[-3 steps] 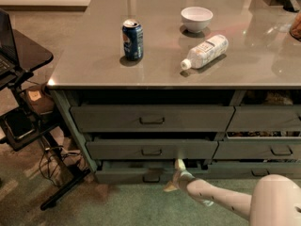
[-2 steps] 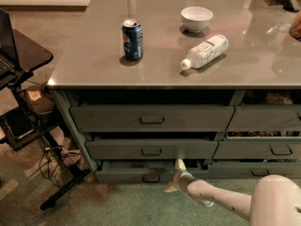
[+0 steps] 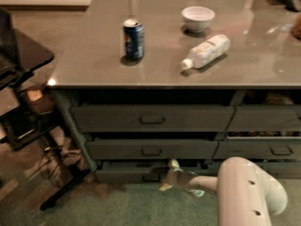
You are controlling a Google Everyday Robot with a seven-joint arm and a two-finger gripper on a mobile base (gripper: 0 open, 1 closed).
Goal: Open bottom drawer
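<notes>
Under the front edge of the desk (image 3: 89, 60), lowest of the wide left-hand stack, sits the bottom drawer (image 3: 121, 175). Its thin front runs long-axis parallel to that edge and stands slightly proud of the two fronts above. White arm (image 3: 249, 192) reaches in from the desk's near right side, low to the floor. Gripper (image 3: 169, 176) sits at the drawer front, released, its two tips spread one above the other with nothing between. Centre pull (image 3: 151, 177) lies just to the gripper's left, at the same height. Judgement: a short leftward shift, then a pull straight away from the desk.
</notes>
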